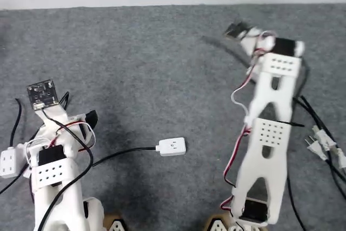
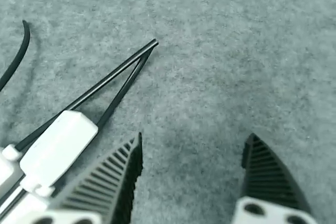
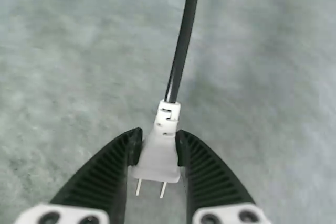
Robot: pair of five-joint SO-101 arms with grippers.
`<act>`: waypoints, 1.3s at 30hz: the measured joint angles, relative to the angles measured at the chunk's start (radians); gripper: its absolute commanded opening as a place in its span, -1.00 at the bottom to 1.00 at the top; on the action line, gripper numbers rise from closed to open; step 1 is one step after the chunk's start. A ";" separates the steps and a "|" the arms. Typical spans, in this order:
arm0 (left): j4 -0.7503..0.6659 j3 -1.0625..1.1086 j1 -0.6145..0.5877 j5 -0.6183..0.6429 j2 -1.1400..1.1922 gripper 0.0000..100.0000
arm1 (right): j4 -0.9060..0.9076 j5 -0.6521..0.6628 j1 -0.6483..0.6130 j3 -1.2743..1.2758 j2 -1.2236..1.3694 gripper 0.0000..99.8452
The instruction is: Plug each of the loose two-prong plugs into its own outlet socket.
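Right gripper [image 3: 157, 139] clamped on a two-prong plug [image 3: 157, 163]
Left gripper [image 2: 194, 142] gapes wide, holding nothing — left of the outlet socket [image 1: 171, 146]; the right sits well beyond it.

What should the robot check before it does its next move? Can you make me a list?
1. Is the right gripper shut on the plug: ok.
2. Are the prongs bare, with nothing touching them: ok.
3. Is the left gripper open with nothing in it: ok.
4. Is the outlet socket lying free on the table, no arm touching it: ok.
5. Is the plug lined up with the outlet socket: not ok, they are far apart.
6. Is there enough slack in the cord: cannot tell.
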 measured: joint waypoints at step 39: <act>0.000 0.000 0.005 0.000 0.000 -0.48 | -0.153 -1.531 -0.120 1.734 -1.000 -0.95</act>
